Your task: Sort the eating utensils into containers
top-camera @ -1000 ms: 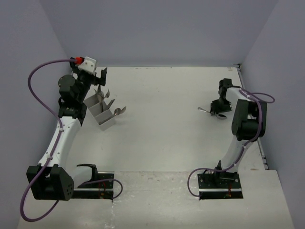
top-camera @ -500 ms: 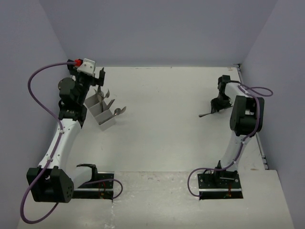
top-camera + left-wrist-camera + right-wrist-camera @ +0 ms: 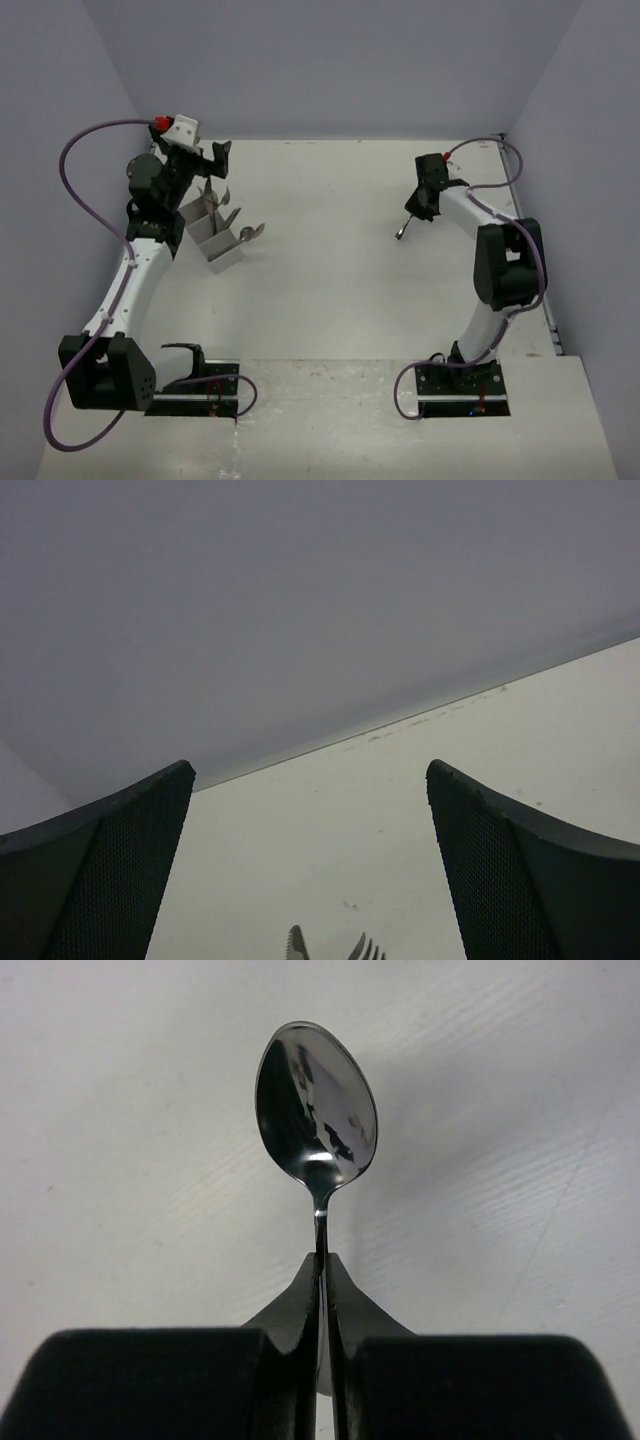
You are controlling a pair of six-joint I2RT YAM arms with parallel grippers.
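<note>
The light grey cutlery holder [image 3: 212, 236] stands at the left of the table with several silver utensils [image 3: 222, 200] sticking out of it. A spoon bowl [image 3: 250, 233] pokes out to its right. My left gripper [image 3: 212, 160] is open and empty, just above and behind the holder; a knife tip [image 3: 296, 943] and fork tines [image 3: 366, 948] show at the bottom of the left wrist view. My right gripper [image 3: 416, 205] is shut on the handle of a silver spoon [image 3: 317, 1110], held above the table at the right, its bowl [image 3: 401, 231] pointing down and left.
The white table [image 3: 340, 290] is walled by grey panels at the back and both sides. A seam [image 3: 330, 362] crosses it near the arm bases.
My right gripper has swung left and toward the back with the spoon, away from the right wall. My left gripper has shifted slightly above the holder.
</note>
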